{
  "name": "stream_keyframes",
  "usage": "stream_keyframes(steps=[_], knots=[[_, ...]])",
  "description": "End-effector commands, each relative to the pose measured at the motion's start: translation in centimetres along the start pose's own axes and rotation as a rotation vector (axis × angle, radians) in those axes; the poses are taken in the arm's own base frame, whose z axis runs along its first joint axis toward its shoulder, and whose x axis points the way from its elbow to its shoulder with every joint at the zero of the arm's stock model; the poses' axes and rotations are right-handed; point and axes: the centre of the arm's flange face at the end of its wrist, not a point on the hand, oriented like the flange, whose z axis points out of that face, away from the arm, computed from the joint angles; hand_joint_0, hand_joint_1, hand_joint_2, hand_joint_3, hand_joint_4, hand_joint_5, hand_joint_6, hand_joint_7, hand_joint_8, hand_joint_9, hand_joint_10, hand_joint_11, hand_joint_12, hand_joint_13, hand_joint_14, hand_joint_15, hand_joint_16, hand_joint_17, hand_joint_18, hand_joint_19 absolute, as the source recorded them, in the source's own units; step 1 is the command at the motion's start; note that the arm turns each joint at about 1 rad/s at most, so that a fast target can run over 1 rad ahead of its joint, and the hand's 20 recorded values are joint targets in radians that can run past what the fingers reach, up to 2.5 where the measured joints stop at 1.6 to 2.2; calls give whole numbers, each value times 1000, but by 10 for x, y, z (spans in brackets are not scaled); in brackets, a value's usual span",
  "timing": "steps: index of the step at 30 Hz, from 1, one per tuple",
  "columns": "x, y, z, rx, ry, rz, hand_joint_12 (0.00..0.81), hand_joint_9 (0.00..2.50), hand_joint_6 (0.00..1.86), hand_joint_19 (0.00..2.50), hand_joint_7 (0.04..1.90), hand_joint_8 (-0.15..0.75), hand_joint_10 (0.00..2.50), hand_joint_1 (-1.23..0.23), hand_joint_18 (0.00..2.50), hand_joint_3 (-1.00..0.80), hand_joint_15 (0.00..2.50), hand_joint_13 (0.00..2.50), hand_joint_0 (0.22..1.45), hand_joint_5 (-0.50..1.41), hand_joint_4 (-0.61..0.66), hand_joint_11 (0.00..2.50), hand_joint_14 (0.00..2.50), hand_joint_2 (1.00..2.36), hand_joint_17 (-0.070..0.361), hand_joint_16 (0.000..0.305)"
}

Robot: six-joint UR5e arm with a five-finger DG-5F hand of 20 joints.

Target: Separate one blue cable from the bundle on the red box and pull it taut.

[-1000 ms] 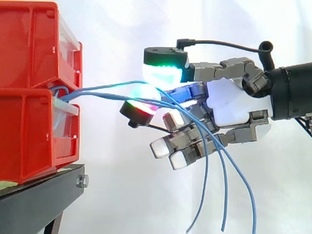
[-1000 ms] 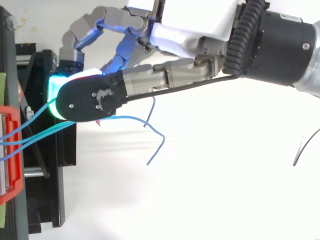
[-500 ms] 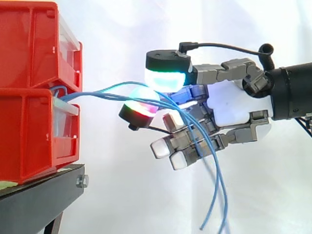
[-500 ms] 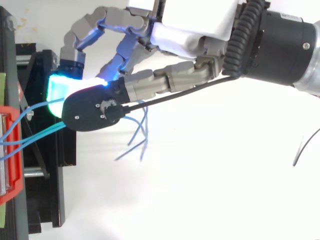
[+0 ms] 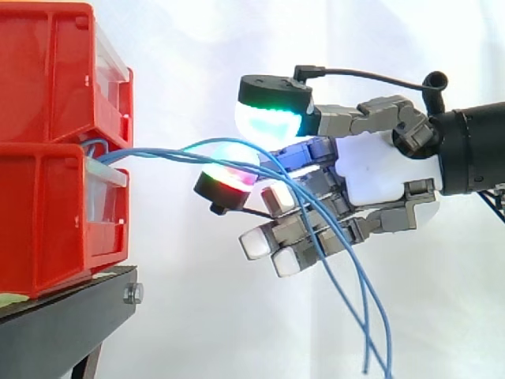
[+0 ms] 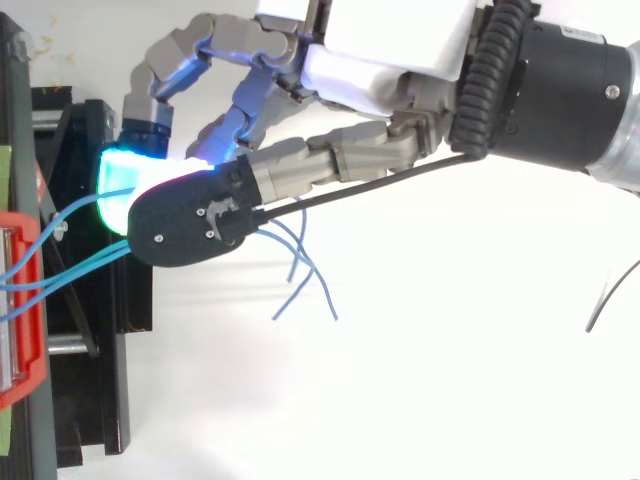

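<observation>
Several thin blue cables (image 5: 158, 153) come out between the two stacked red bins (image 5: 55, 197) at the left. They run right to my hand (image 5: 379, 170) and their loose ends (image 5: 367, 316) droop below it. One cable (image 5: 209, 143) arcs up, slack and apart from the others. It passes between the green-glowing pad (image 5: 272, 118) and the red-glowing pad (image 5: 230, 175), which are curled close together on it. The other cables pass across the lower curled fingers (image 5: 316, 229). From above, the hand (image 6: 380, 60) reaches left to the red bin's edge (image 6: 25, 300), with the cables (image 6: 70, 265) running under its black-backed fingertip (image 6: 185, 225).
The bins stand on a black stand (image 5: 71, 316), whose frame (image 6: 90, 330) lies under the fingertips in the top view. A white curtain backs the scene. The loose cable ends (image 6: 310, 280) hang over white ground to the right of the stand.
The hanging cable ends have swung and now bunch lower right. The upper cable has sunk a little, closer to the other two. The hand has barely shifted.
</observation>
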Motion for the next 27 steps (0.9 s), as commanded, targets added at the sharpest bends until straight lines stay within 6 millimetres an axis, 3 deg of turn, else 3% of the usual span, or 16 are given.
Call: stream_keyframes(steps=[1, 17, 22, 27], knots=[[0, 1, 0, -1, 0, 1, 347, 1098, 911, 604, 800, 267, 23, -655, 628, -385, 474, 798, 543, -99, 73, 699, 19, 1010, 110, 49], [4, -2, -4, 33, 8, -3, 359, 1156, 899, 624, 859, 273, 21, -566, 664, -440, 472, 827, 515, -80, 61, 704, 18, 1005, 113, 50], [3, 6, -7, 26, 6, -1, 345, 1190, 909, 616, 943, 254, 22, -712, 713, -242, 488, 873, 573, -60, 44, 709, 19, 1016, 106, 47], [2, 14, -11, 26, 4, -6, 361, 1239, 913, 603, 961, 277, 25, -785, 791, -155, 536, 934, 584, -44, 31, 720, 20, 1019, 115, 51]])
